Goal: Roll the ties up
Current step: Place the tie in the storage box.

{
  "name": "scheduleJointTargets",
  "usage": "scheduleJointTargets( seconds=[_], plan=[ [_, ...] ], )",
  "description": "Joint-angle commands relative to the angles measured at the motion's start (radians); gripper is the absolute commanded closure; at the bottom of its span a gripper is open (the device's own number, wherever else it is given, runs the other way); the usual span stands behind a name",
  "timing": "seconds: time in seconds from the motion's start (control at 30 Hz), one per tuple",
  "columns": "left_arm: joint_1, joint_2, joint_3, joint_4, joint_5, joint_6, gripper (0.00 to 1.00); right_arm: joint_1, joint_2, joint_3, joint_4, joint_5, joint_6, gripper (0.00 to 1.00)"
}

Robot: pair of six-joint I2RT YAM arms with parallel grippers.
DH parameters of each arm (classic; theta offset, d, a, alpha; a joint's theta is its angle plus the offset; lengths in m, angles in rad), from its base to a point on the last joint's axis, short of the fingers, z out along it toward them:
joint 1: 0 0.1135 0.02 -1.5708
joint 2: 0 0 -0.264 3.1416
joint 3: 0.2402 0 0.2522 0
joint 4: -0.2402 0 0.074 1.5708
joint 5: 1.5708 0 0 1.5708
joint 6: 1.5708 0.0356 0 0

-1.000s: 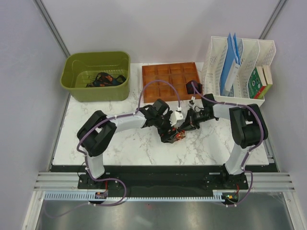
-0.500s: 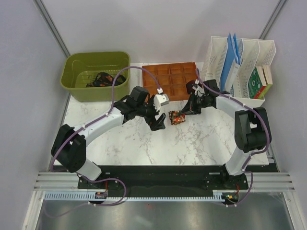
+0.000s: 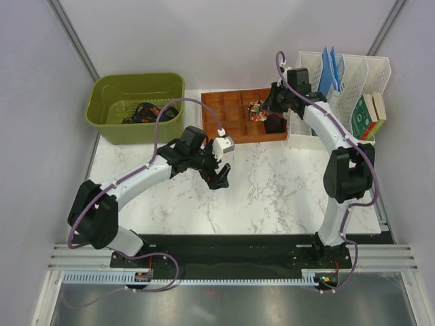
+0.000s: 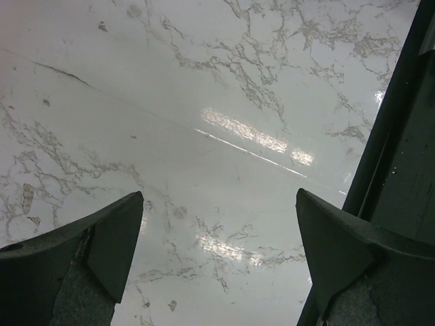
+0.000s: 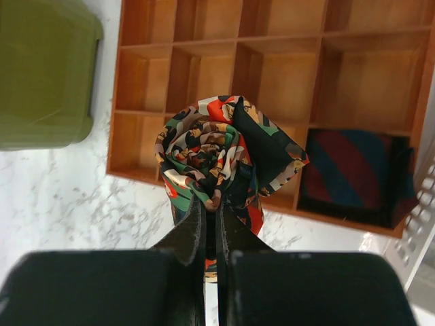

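Note:
A rolled tie (image 5: 217,153), speckled red, green and orange on black, hangs in the air above the brown compartment tray (image 5: 292,81). My right gripper (image 5: 212,207) is shut on its lower edge; from above the roll (image 3: 256,107) shows over the tray (image 3: 231,109). A dark rolled tie with red and blue stripes (image 5: 353,176) lies in the tray's near right compartment (image 3: 274,123). More dark ties (image 3: 146,112) lie in the green tub (image 3: 109,125). My left gripper (image 3: 219,178) is open low over bare marble (image 4: 217,204), nothing between its fingers (image 4: 112,238).
A white file rack (image 3: 340,102) with blue folders and a green box stands right of the tray, close to my right arm. The green tub (image 5: 41,75) sits left of the tray. A dark rail (image 4: 401,149) runs along the right of the left wrist view.
My right gripper has carried the speckled roll from the table's middle up and back over the tray. My left gripper has drawn away from it to the left and stayed open.

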Motion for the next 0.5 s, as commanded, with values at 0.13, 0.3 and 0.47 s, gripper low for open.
scheduleJointTargets(
  seconds=[0.13, 0.3, 0.47],
  plan=[
    [0.021, -0.084, -0.041, -0.001, -0.046, -0.032, 0.00, 0.079, 0.136, 0.178, -0.083, 0.272, -0.101, 1.00],
    [0.023, -0.111, -0.083, 0.010, -0.051, -0.040, 0.00, 0.108, 0.140, 0.132, -0.134, 0.327, -0.096, 1.00],
    [0.024, -0.139, -0.112, 0.022, -0.055, -0.052, 0.00, 0.117, 0.175, 0.121, -0.140, 0.351, -0.088, 1.00]
  ],
)
